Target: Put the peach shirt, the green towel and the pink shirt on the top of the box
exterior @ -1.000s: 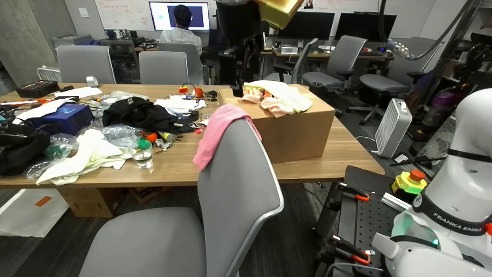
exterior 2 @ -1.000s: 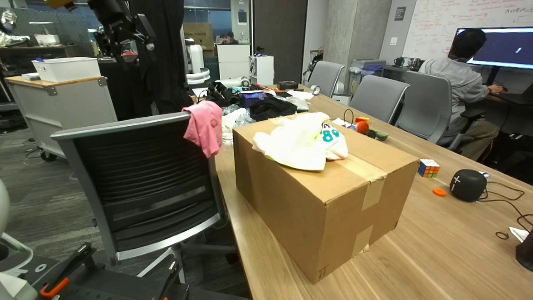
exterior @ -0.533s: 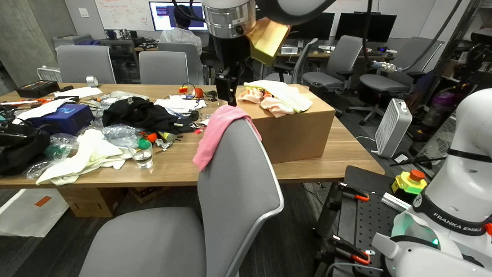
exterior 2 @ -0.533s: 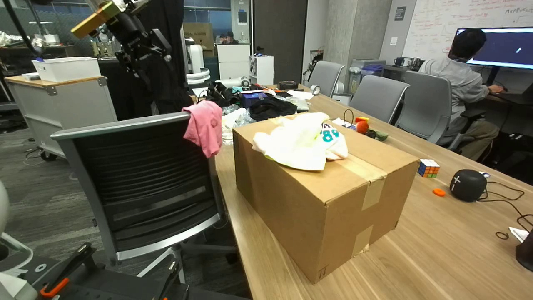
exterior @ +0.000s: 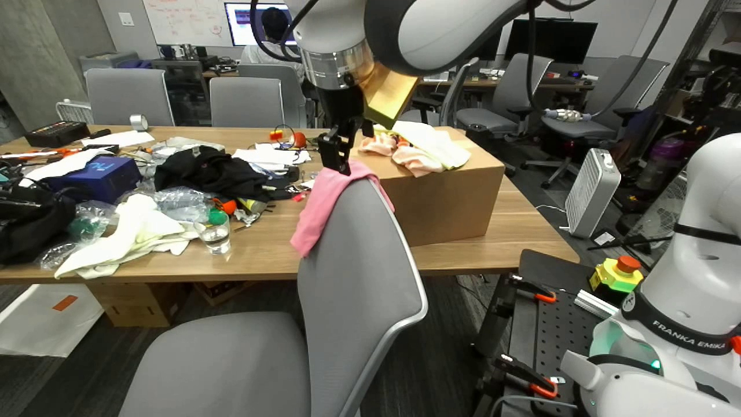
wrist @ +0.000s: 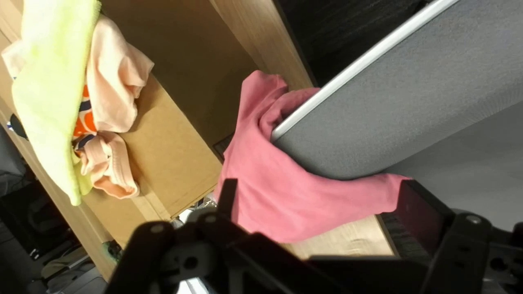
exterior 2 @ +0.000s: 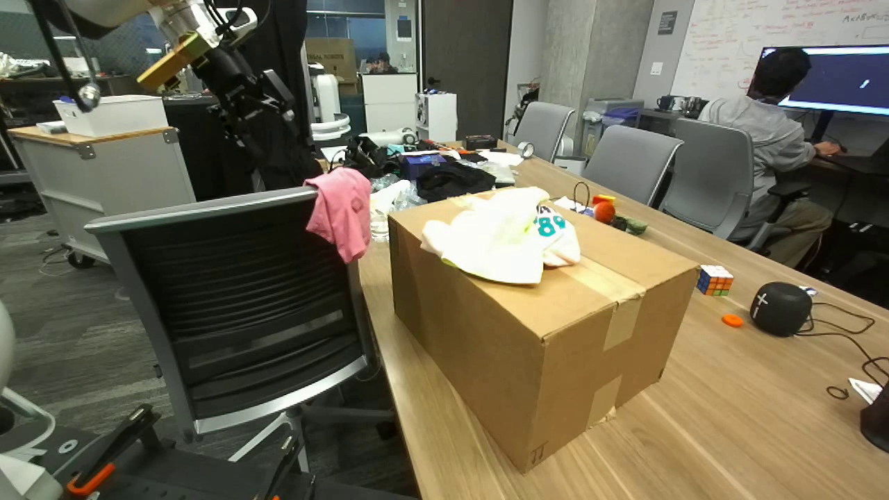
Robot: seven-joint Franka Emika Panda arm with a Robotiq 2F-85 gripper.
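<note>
The pink shirt (exterior: 323, 211) hangs over the top corner of the grey chair's back; it also shows in an exterior view (exterior 2: 340, 212) and in the wrist view (wrist: 282, 183). My gripper (wrist: 316, 192) is open and empty, its fingers spread across the pink shirt's width in the picture. In an exterior view the gripper (exterior: 350, 153) is just over the shirt's top; contact cannot be told. The peach shirt (exterior: 417, 161) lies crumpled on top of the box (exterior: 446, 208), with its orange print showing in the wrist view (wrist: 85, 122). The green towel (exterior: 434, 142) lies over it.
The grey chair (exterior: 365, 255) stands against the table (exterior: 272, 263), beside the box. A glass of water (exterior: 215, 234), a whitish cloth (exterior: 133, 231), a black cloth (exterior: 208, 174) and a blue box (exterior: 101, 176) sit on the table. A speaker (exterior 2: 781, 309) stands beyond the box.
The arm has come down and moved toward the chair, bringing the open gripper from higher up to over the pink shirt. The cloths and box have not moved.
</note>
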